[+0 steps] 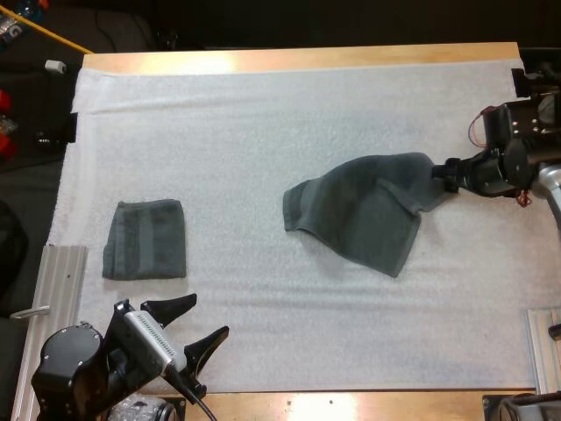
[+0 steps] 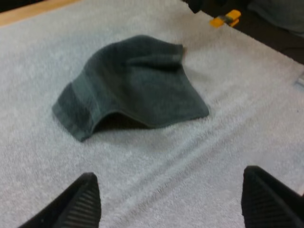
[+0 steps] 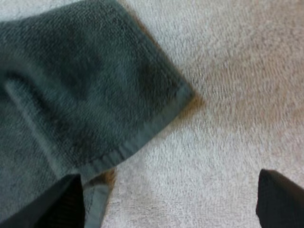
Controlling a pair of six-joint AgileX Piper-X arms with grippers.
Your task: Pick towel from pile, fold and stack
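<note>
High view, left side first: the folded towel [image 1: 145, 239] lies flat on the white mat [image 1: 263, 123], just ahead of the left pincer [image 1: 208, 316] and a bit to its outer side. That pincer is spread wide with nothing in it.

Well ahead of it, over toward the right pincer [image 1: 445, 173], sits the loose towel [image 1: 364, 210]. It's rumpled, and in the left wrist view one edge humps up off the mat.

The right pincer is right at that towel's corner. In the right wrist view its fingers stand wide apart, gripping nothing, with the hemmed edge against one finger [image 3: 61, 204].

My take: the step in hand is getting a clean corner hold. I'd close on the hem, one layer only, not the bunched part. Then I'd bring the left pincer to the opposite corner before lifting. Bite too deep and it'll probably drag as a lump.
</note>
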